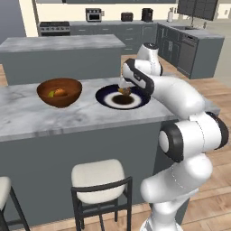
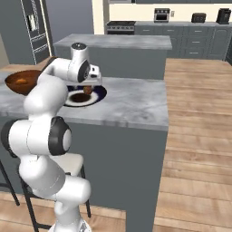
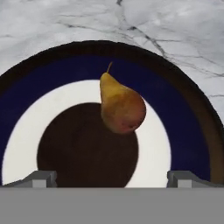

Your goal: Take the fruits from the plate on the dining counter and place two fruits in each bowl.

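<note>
Gripper: I hold it directly over the plate, fingers spread wide with nothing between them; the two tips sit at either side of the hand view, pointing down at the pear.
Reddish-brown bowl: leftmost on the dining counter, well apart from the plate; I can make out two fruits inside, one orange, one yellow-green.
Plate: navy rim, white ring, dark centre, lying flat on the marble to the right of the bowl.
Pear: yellow-brown, stem pointing away from the tips, lying on the plate where the white ring meets the dark centre; it is the one fruit I see on the plate.
Tan bowl: I cannot find it from these views.
Step in hand: I judge this to be the approach for picking up the pear, the reddish-brown bowl looking already filled.
Next move: I would lower the hand until the tips bracket the pear's thick lower body, then squeeze there, since the tapered neck could slip; after that, lift and find the second bowl.
</note>
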Tool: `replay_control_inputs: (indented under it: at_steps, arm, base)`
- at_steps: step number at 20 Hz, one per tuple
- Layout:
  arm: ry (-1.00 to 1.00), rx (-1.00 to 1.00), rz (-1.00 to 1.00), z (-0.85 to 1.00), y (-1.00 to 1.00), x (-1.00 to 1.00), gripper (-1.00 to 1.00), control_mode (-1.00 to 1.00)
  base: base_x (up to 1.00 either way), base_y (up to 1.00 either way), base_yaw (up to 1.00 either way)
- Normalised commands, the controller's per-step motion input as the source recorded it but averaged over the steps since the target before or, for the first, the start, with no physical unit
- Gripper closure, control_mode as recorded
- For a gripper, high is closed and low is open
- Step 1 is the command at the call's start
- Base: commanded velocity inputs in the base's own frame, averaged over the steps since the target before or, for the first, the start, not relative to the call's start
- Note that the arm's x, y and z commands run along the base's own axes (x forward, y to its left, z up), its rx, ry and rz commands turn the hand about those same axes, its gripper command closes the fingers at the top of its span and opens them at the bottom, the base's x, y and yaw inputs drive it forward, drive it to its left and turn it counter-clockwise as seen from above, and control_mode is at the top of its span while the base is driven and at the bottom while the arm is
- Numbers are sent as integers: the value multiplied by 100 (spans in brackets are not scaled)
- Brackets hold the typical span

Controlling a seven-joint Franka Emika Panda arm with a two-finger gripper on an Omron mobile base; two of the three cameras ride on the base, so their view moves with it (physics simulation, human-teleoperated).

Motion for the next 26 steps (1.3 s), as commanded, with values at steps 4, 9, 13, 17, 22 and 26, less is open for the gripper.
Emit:
replay_control_inputs:
  at_steps: [4,9,13,17,22,26]
  arm:
    - [5,0,0,-35,0,42,-100,-100]
    - [1,0,0,-16,0,44,-100,-100]
    - [5,0,0,-14,0,44,-100,-100]
    - [8,0,0,-25,0,5,-100,-100]
    - [11,0,0,-28,3,0,-100,-100]
    - [11,0,0,-10,7,2,100,-100]
  base:
    - [0,0,0]
    - [0,0,0]
    - [0,0,0]
    - [0,0,0]
    - [0,0,0]
    - [0,0,0]
